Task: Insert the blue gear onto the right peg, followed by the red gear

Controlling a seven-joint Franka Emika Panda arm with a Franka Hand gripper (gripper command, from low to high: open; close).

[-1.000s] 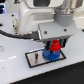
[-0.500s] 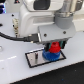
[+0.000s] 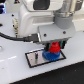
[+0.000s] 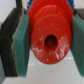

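Note:
In the exterior view my gripper (image 3: 52, 46) is low over the grey black-bordered plate (image 3: 35, 58), shut on the red gear (image 3: 53, 47). The red gear sits directly above the blue gear (image 3: 49, 55), which lies flat on the plate toward the exterior view's right. In the wrist view the red gear (image 4: 48, 39) fills the frame, held between two teal finger pads (image 4: 22, 42), with its dark centre hole facing the camera. A sliver of the blue gear (image 4: 40, 2) shows behind it. The right peg is hidden by the gears and the gripper.
The plate lies on a white table (image 3: 20, 72). The arm's white body (image 3: 35, 22) and a black cable (image 3: 12, 36) hang over the exterior view's left and middle. A thin shorter pin (image 3: 36, 56) stands on the plate's left part.
The gripper with the red gear has lowered slightly toward the blue gear on the plate; otherwise little has moved.

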